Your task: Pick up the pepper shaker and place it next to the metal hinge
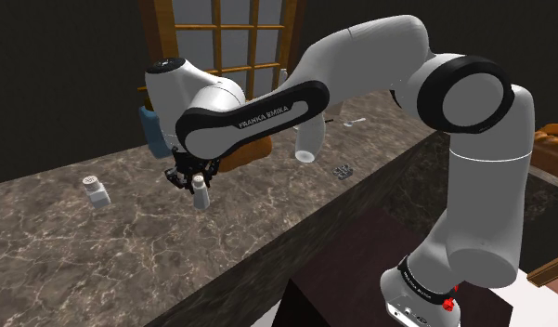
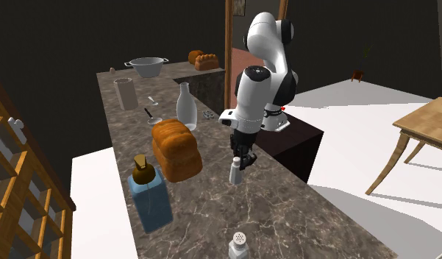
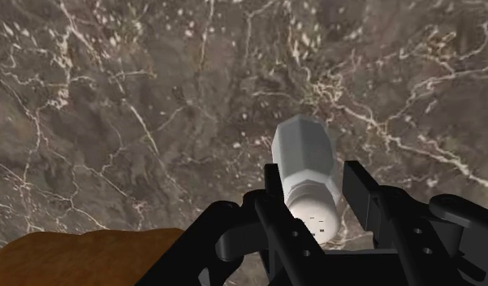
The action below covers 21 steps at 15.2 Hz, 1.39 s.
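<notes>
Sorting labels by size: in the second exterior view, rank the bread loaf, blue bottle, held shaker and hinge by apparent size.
The bread loaf and blue bottle look about alike; the bottle is nearer the camera, so unranked.
Then the shaker in the gripper.
Smallest, the hinge.

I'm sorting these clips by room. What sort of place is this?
Most likely a home kitchen: a long dark marble counter carries a loaf of bread, a two-handled metal bowl and a glass bottle, and the gripper clasps a white shaker. A wooden table stands nearby.
</notes>
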Tool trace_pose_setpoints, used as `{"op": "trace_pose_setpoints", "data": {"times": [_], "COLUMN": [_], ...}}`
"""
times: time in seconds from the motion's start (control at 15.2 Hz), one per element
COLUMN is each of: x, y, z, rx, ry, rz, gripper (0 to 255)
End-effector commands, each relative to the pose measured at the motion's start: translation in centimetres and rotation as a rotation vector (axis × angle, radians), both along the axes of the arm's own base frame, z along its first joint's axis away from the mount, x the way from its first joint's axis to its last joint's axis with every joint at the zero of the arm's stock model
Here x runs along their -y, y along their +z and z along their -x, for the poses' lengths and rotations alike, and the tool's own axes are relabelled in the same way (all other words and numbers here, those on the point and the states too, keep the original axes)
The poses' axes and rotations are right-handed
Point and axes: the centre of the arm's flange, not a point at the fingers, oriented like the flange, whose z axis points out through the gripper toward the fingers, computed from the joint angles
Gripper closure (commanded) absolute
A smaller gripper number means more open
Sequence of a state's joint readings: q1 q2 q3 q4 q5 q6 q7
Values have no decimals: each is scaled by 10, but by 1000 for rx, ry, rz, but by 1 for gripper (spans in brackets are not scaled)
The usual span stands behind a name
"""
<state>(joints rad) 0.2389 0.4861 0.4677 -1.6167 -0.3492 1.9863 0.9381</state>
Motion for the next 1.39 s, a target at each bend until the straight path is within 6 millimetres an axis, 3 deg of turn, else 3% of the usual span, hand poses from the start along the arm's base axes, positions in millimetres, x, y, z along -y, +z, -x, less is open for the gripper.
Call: {"op": "trace_pose_setpoints", "data": {"times": [0.0,0.46,1.32], "x": [0,0,0], "y": [0,0,68], "z": [0,0,0], "rx": [0,0,0], "ry": [0,0,0], "rz": [1,1,1], "gripper": [255,255,255]}}
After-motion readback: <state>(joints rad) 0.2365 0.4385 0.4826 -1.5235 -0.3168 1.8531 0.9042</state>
